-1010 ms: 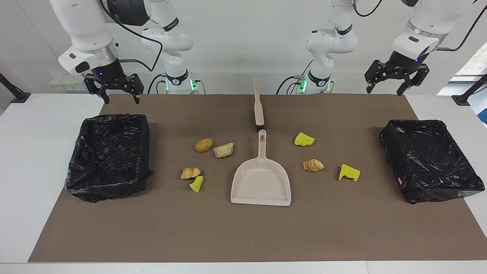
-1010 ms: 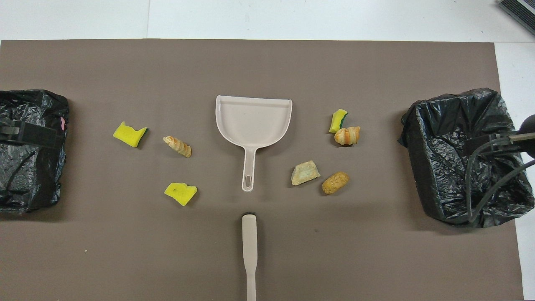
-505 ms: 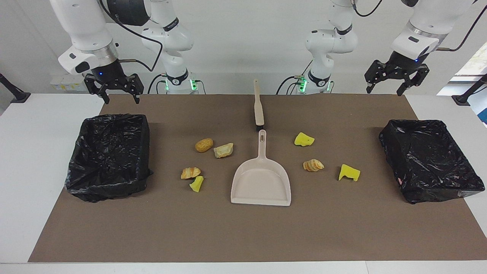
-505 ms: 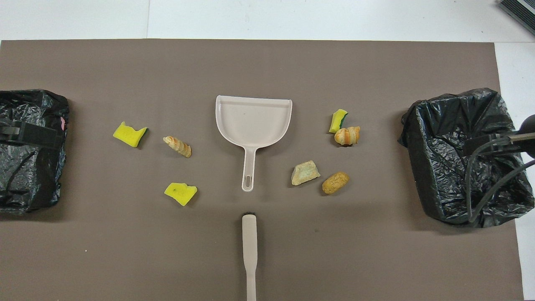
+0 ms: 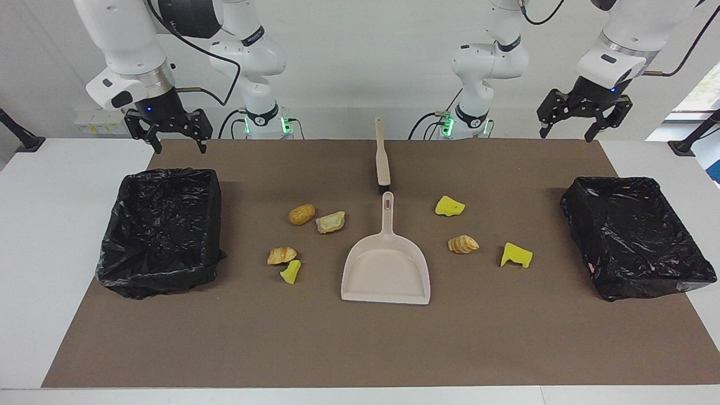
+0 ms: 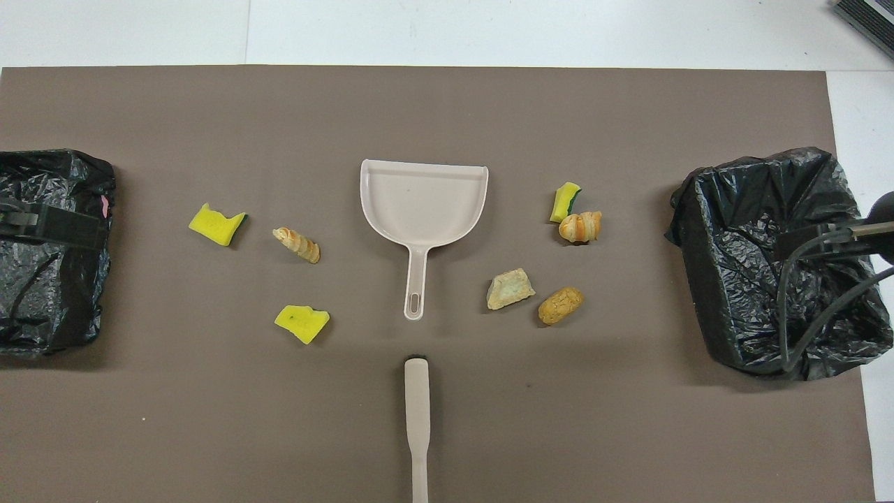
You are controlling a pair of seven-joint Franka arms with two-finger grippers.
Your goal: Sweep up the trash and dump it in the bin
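Hanging at the upper left of the facing view, the right gripper (image 5: 175, 144) has its fingers spread wide, holding nothing; same for the left gripper (image 5: 567, 134) at upper right. Trash (image 5: 302, 214) lies scattered mid-frame on the brown mat (image 5: 360, 343), four pieces on one side of the dustpan (image 5: 386, 271), three on the other. Brush (image 5: 382, 154) lies just above the dustpan handle. Black-lined bins sit at frame left (image 5: 160, 230) and right (image 5: 635, 236).

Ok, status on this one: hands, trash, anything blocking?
Left hand and right hand open, empty, raised by the robots. Seven trash pieces on the mat around the dustpan. Brush untouched. Nothing blocking.
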